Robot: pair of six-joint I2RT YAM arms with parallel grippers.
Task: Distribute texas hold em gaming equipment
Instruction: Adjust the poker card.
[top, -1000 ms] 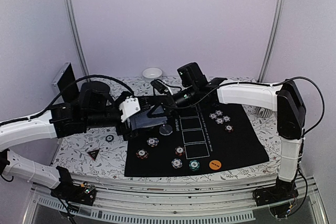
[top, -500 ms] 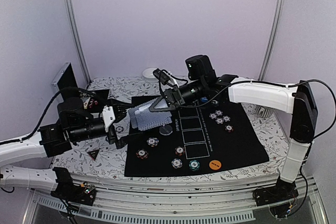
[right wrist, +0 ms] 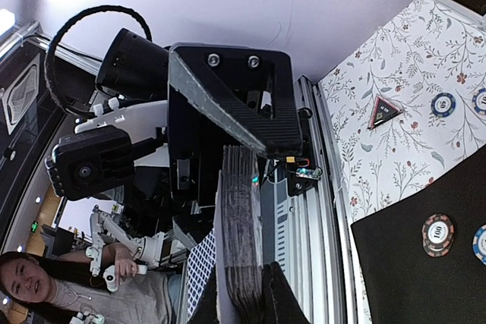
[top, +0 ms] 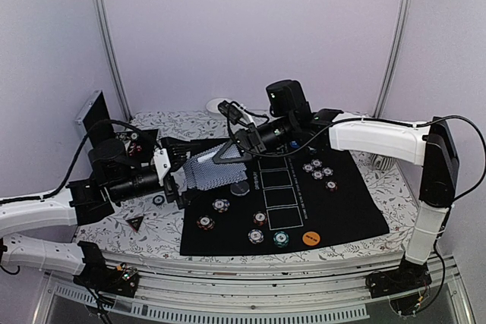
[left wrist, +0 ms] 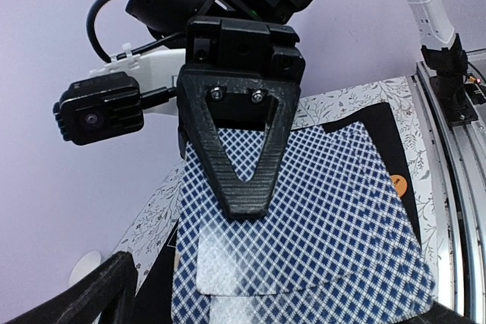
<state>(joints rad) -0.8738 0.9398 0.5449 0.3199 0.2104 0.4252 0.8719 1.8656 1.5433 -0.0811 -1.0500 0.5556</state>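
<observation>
From above, my right arm reaches left over the black mat (top: pixel 342 202), its right hand (top: pixel 225 158) clenched on a fan of cards (top: pixel 211 174) held above the mat's far-left corner. The left hand (top: pixel 176 172) faces them wide open, drawn back from where it met them a second ago. The left wrist view adds the right hand's triangular finger (left wrist: pixel 241 149) flat on the checked card backs (left wrist: pixel 334 218). The right wrist view shows the cards edge-on (right wrist: pixel 239 240), with the triangle marker (right wrist: pixel 385 111) and chips (right wrist: pixel 443 104) on the desk (right wrist: pixel 395 51).

A robotics lab was suggested: a floral-clothed bench (top: pixel 159 237) was enclosed by plain pale wall panels (top: pixel 250 28) and silver metal posts (top: pixel 102 36), with a slotted aluminium rail (top: pixel 250 287) fixed along its near edge.
</observation>
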